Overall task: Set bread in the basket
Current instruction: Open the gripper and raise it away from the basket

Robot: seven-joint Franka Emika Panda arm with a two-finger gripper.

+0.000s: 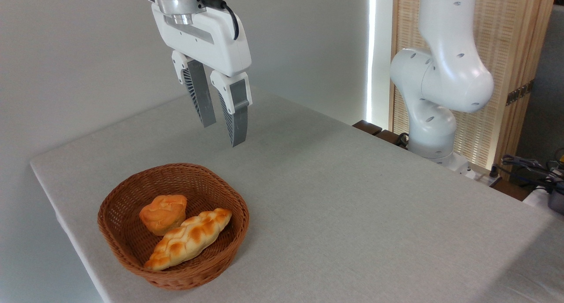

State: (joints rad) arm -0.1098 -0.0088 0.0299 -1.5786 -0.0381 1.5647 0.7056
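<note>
The bread [163,213], a small orange-golden muffin-shaped bun, lies inside the round reddish-brown wicker basket [119,245] at the table's front left. It leans against a long braided loaf [189,238] that shares the basket. My gripper [222,134] hangs well above the basket's far rim, pointing down. Its two grey ribbed fingers [200,96] stand wide apart with nothing between them.
The grey cloth-covered table [352,197] stretches to the right of the basket. The arm's white base [434,131] stands at the table's far right edge. Cables and gear [533,166] lie beyond it, before a slatted wooden screen.
</note>
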